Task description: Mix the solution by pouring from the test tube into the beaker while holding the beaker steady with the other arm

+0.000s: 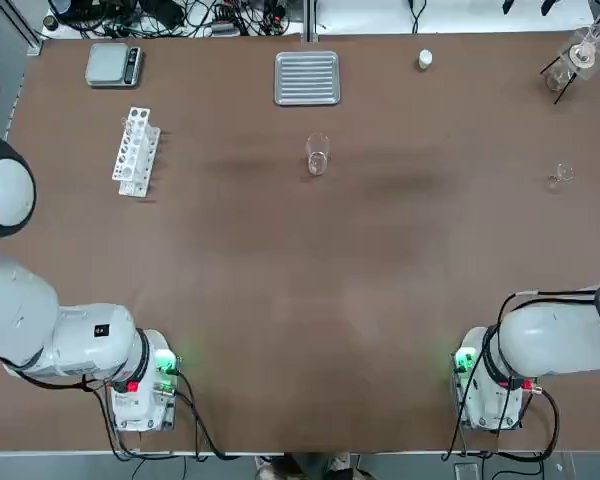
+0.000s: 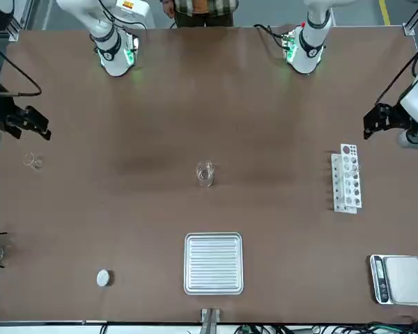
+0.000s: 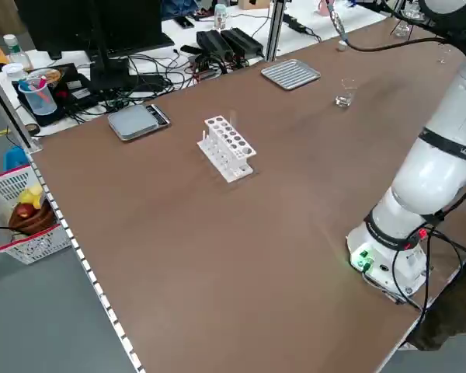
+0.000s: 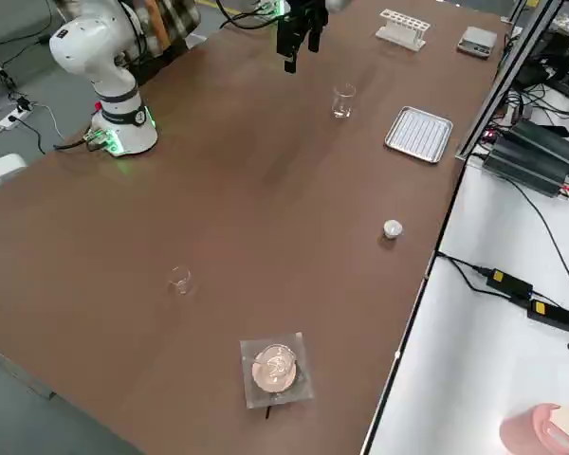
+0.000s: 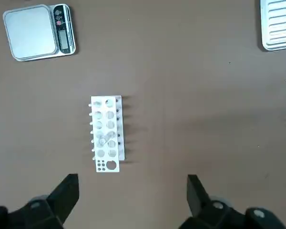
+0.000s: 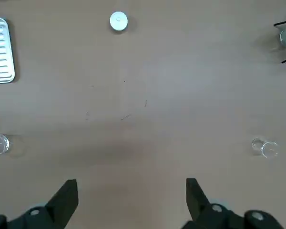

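Beaker [image 1: 317, 156] stands upright near the middle of the brown table [image 1: 300, 300], toward the far side, well apart from both of my grippers. It is clear glass; whether it holds any liquid I cannot tell. Just beyond it, at the far edge, lies a ribbed metal tray [image 1: 307, 78].

My left gripper [image 5: 132, 191] hangs above the left part of the table with its fingers spread wide and nothing between them. Under it, slightly farther out, sits the white test tube rack [image 5: 107, 134], long side running near to far. At least one clear tube appears to sit in the rack, though its exact slot is hard to make out. A small digital scale [image 1: 114, 65] rests at the far left corner, beyond the rack.

My right gripper [image 6: 132, 193] hangs above the right part of the table, fingers likewise spread wide and empty. Bare tabletop lies beneath it. To its right, near the table's right edge, is a tiny clear glass piece [image 1: 561, 177]. At the far right corner a flask on a stand [image 1: 576, 58] is visible. A small white round cap [image 1: 425, 60] lies at the far edge, between the tray and the flask.

Both arm bases [image 1: 140, 385] sit at the near edge with green lights lit. A person [image 2: 198, 12] stands behind the near edge, between the two bases.
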